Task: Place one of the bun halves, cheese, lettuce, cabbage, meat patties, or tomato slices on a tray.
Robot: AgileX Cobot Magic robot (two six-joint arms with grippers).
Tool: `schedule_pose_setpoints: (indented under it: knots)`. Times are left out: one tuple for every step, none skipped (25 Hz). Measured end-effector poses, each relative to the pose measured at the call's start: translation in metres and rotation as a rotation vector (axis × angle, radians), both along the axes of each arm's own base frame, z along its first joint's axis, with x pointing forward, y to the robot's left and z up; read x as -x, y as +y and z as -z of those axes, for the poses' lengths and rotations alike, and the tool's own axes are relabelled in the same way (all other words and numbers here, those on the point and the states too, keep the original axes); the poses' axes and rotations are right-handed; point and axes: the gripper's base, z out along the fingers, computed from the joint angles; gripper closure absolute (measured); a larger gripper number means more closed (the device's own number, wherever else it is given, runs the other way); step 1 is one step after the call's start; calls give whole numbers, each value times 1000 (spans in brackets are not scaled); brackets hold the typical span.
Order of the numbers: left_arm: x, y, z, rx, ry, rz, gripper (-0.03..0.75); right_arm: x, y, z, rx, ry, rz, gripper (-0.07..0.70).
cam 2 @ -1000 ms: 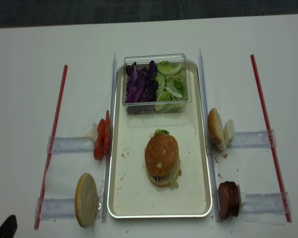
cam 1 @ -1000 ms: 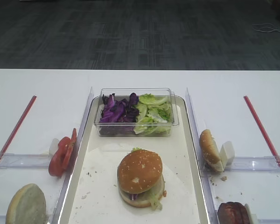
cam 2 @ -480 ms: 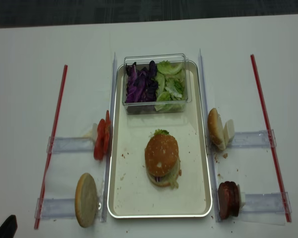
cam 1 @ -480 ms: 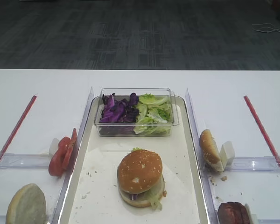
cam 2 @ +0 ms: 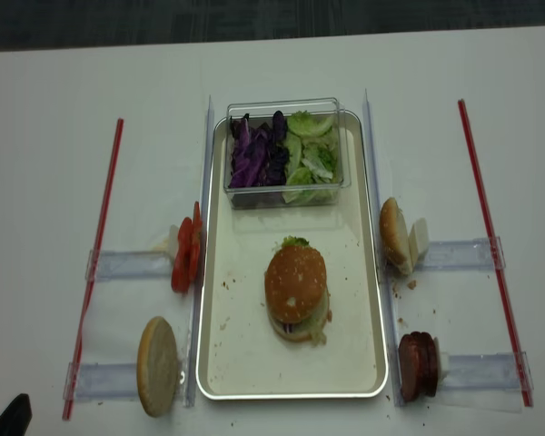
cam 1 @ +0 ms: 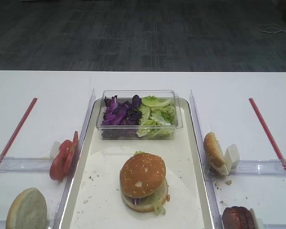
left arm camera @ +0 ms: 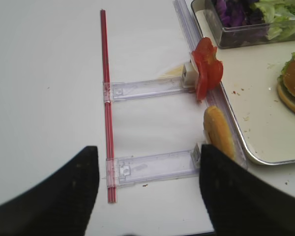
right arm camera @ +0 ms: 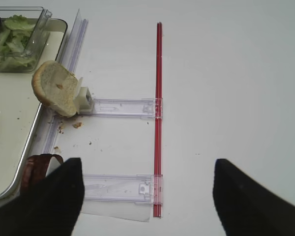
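Two red strips are bordering the white table, and the left red strip (cam 2: 95,263) is lying outermost on that side. Just inside it, the tomato slices (cam 2: 186,254) are standing on edge against a clear holder (cam 2: 132,265), and nearer the camera a pale seedless bun half (cam 2: 158,366) is leaning upright beside the tray's left rim. The left gripper (left arm camera: 145,189) is hovering above this area in its wrist view, its two dark fingers (left arm camera: 59,196) standing well apart with nothing between them. The tray (cam 2: 220,354) is sitting in the middle, its cream liner speckled with crumbs. At its far end a clear plastic box (cam 2: 284,107) is holding the cabbage (cam 2: 254,156) on the left and the lettuce (cam 2: 313,162) on the right. Nearer, the seeded bun top (cam 2: 295,280) is resting on a stack of fillings and a pale bun bottom, with green and purple shreds poking out. Right of the tray, another bun half (cam 2: 395,234) is leaning on a white block, and the meat patties (cam 2: 418,365) are standing on edge nearer the camera. The right gripper (right arm camera: 145,196) is hanging over the right red strip (cam 2: 490,245), fingers (right arm camera: 44,201) spread wide and gripping nothing.
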Motion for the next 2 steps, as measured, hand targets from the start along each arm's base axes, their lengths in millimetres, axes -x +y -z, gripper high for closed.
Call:
schedule_pose_setpoints:
  knots:
    - [0, 0, 0, 0, 0, 0, 294, 0, 0, 0, 0, 0, 0, 76]
    - [0, 0, 0, 0, 0, 0, 294, 0, 0, 0, 0, 0, 0, 76]
